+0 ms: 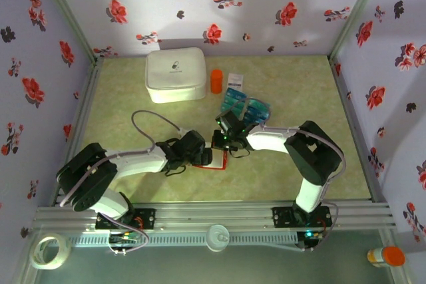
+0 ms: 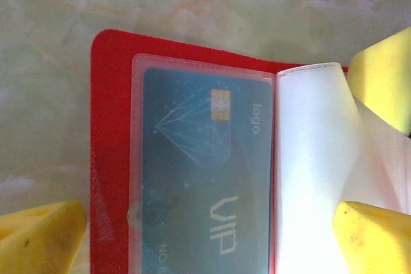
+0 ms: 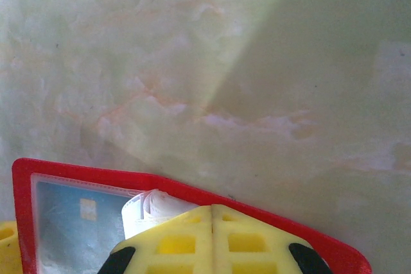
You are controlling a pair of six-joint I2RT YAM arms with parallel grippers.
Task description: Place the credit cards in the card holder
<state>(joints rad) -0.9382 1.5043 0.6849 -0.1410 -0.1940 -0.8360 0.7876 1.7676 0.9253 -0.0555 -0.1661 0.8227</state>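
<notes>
The card holder point(image 2: 109, 126), a red wallet, lies open on the table, also seen as the wallet point(image 1: 218, 159) from above. A teal credit card point(image 2: 205, 171) marked "VIP" sits inside its left clear pocket. My left gripper point(image 2: 212, 229) is open, one yellow finger point(image 2: 38, 239) left of the wallet and the other on its right side. My right gripper point(image 3: 212, 210) is shut, its tips resting on the wallet's curled pale pocket leaves point(image 3: 144, 208), and nothing shows between the fingers. More teal credit cards point(image 1: 243, 105) lie loose behind the grippers.
A large white zip case point(image 1: 176, 75) stands at the back, with an orange cylinder point(image 1: 217, 80) and a small white packet point(image 1: 236, 79) beside it. Floral walls close in the table on three sides.
</notes>
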